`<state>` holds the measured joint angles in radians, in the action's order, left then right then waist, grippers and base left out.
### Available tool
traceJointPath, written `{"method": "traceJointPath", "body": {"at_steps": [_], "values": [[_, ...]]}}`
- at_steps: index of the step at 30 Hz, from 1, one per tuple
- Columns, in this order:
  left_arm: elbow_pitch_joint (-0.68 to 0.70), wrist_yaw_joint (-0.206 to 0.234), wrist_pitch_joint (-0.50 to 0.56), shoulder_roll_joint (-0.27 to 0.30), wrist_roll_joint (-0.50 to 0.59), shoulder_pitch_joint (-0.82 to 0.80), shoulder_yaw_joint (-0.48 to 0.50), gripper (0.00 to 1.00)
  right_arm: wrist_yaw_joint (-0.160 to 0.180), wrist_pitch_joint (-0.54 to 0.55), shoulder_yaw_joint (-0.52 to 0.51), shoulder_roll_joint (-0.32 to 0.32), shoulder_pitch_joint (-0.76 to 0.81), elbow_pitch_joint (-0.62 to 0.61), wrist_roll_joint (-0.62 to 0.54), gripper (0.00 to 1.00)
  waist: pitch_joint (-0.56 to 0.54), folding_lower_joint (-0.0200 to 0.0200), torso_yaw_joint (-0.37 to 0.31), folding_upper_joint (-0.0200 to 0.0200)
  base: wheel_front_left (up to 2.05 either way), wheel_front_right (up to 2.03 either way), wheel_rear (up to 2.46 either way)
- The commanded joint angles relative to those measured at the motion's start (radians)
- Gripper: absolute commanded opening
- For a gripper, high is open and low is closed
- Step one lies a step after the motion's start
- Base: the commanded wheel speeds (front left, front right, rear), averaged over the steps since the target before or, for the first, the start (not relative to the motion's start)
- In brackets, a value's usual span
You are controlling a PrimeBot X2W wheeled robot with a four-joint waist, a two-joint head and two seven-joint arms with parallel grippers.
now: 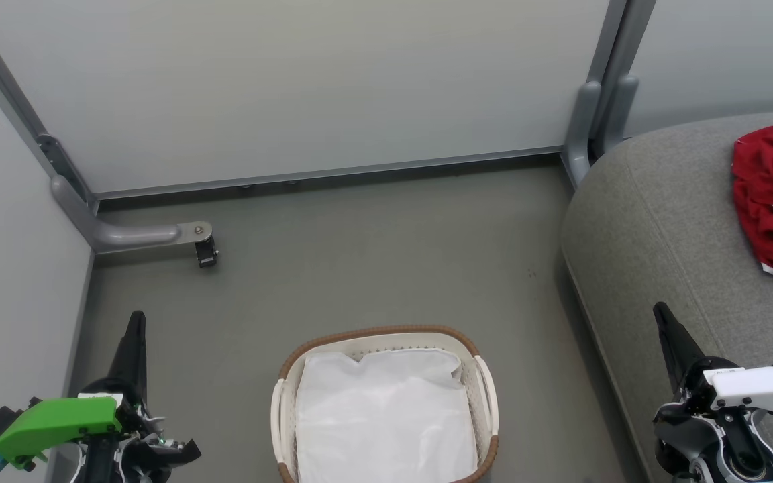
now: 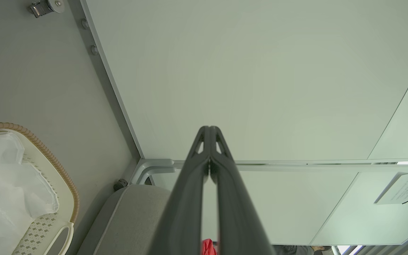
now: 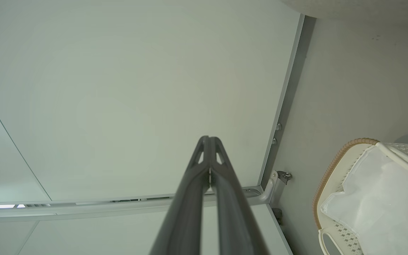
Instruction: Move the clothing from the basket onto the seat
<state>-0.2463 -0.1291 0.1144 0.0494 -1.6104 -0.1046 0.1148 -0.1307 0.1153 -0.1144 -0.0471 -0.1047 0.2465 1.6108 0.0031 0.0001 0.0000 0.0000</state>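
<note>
The red clothing [image 1: 772, 201] lies on the grey seat [image 1: 661, 221] at the right edge. The basket [image 1: 373, 333], bottom centre, holds its white liner [image 1: 386, 416]. In the lower corners, the left hand [image 1: 136, 318] and right hand [image 1: 661, 314] are pressed together, empty.

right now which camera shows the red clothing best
The head view: the clothing lies crumpled on the seat at the right, though the frame edge cuts it off. The left wrist view catches a small red scrap of it at the bottom edge. The right wrist view looks at the wall and the basket.
</note>
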Motion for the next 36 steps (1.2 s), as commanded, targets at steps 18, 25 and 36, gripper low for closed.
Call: {"method": "traceJointPath", "body": {"at_steps": [18, 25, 36], "values": [[0.002, -0.005, 0.003, 0.001, -0.005, -0.010, 0.001, 0.00, 0.000, 0.001, -0.002, -0.006, -0.007, -0.004, 0.004, 0.00, 0.000, -0.0001, 0.000, 0.0000, 0.00, 0.00, 0.00], [0.002, -0.005, 0.003, 0.001, -0.005, -0.010, 0.001, 0.00, 0.000, 0.001, -0.002, -0.006, -0.007, -0.004, 0.004, 0.00, 0.000, -0.0001, 0.000, 0.0000, 0.00, 0.00, 0.00], [0.002, -0.005, 0.003, 0.001, -0.005, -0.010, 0.001, 0.00, 0.000, 0.001, -0.001, -0.006, -0.007, -0.004, 0.004, 0.00, 0.000, -0.0001, 0.000, 0.0000, 0.00, 0.00, 0.00]]}}
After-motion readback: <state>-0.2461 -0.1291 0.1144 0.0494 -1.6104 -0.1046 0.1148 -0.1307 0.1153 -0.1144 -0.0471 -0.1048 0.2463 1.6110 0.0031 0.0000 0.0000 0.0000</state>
